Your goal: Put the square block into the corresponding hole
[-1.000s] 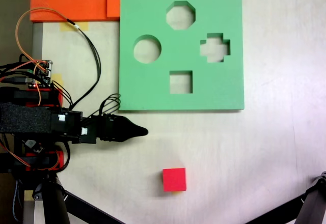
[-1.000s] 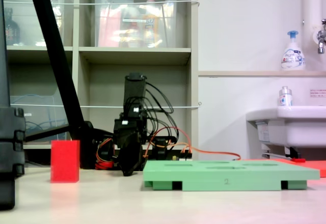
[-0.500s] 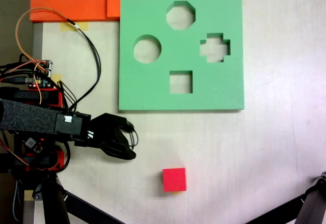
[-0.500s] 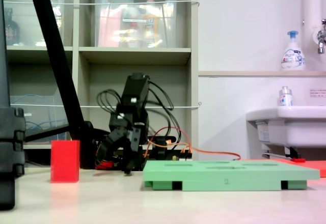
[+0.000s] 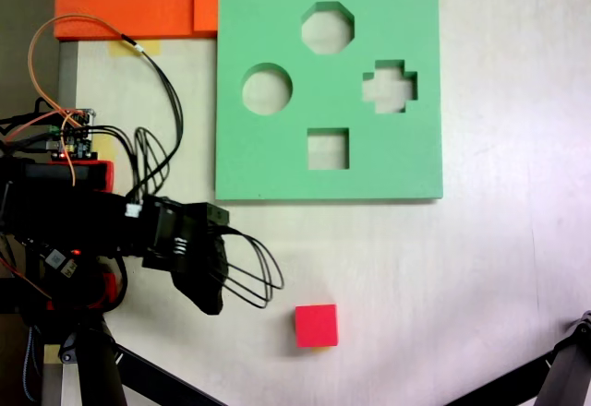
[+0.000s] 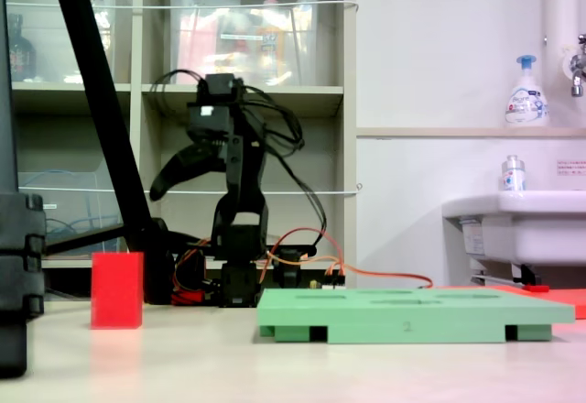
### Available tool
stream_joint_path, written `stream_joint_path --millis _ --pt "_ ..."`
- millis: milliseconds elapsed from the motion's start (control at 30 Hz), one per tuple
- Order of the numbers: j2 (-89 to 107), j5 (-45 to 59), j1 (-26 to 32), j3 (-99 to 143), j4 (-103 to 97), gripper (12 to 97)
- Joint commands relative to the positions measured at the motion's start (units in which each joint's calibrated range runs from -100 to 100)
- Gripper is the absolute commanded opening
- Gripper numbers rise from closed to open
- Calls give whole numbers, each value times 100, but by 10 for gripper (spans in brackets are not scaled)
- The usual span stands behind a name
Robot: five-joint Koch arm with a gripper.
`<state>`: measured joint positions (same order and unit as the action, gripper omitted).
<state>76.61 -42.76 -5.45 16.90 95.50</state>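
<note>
Here the gripper hangs raised at left of centre; its jaws are parted. The square block sits low in frame, well below the corresponding hole.

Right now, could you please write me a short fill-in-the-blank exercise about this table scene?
1. The small red cube rests on the ____, not on the board.
2. The flat green foam board has ____ cut-outs.
3. The square cut-out holds ____.
4. In the side fixed view, the black end effector hangs ____ the cube's top.

Missing words: table; four; nothing; above
</note>
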Motion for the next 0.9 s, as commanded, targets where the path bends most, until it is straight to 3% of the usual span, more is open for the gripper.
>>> stream_joint_path --millis 0,67,133,867 --pt "-594 34 -24 -624 325 805" --pt "-1166 39 -29 -1002 316 905" --pt "-1739 39 -44 -1331 306 942" --pt "-7116 288 -342 -4033 -2 942"
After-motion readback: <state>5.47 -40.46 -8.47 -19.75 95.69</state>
